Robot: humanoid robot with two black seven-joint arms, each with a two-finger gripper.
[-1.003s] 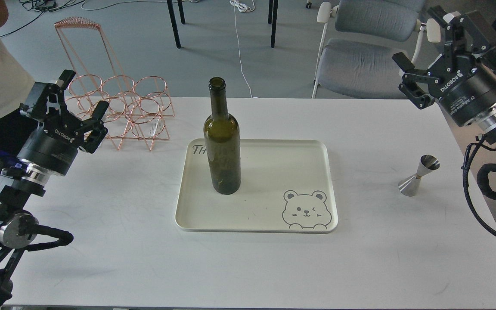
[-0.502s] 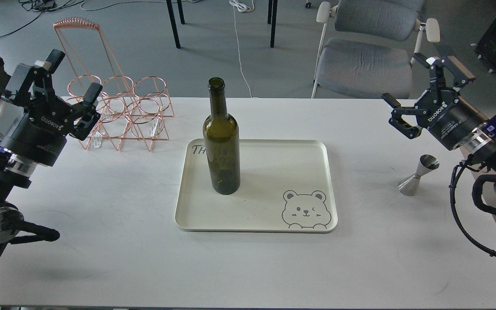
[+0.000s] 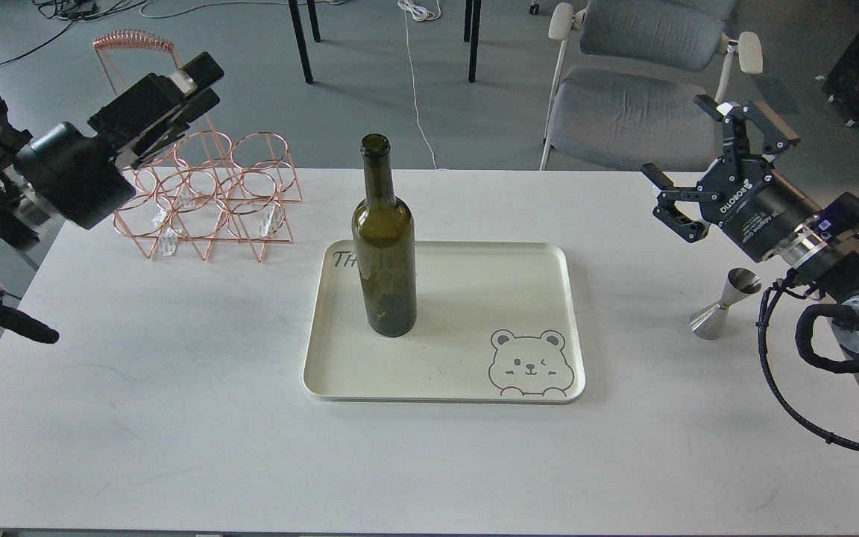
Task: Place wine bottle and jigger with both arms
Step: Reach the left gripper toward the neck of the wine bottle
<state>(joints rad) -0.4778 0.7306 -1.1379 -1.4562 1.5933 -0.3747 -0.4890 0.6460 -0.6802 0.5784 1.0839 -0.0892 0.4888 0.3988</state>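
Note:
The dark green wine bottle (image 3: 385, 246) stands upright on the left part of the cream tray (image 3: 576, 350). The steel jigger (image 3: 725, 304) stands on the white table right of the tray. My left gripper (image 3: 207, 80) is raised at the far left, turned side-on above the copper rack, its fingers a little apart and empty, far from the bottle. My right gripper (image 3: 698, 160) is open and empty, up and slightly left of the jigger, with its wrist up and right of the jigger.
A copper wire bottle rack (image 3: 213, 194) stands at the back left of the table (image 3: 176, 373). A grey chair (image 3: 631, 104) is behind the table's far edge. The tray has a bear drawing (image 3: 526, 364) at its front right.
My left arm has swung up and right, and its gripper has turned side-on over the rack. My right gripper has come down and left toward the jigger. Bottle and jigger have not moved.

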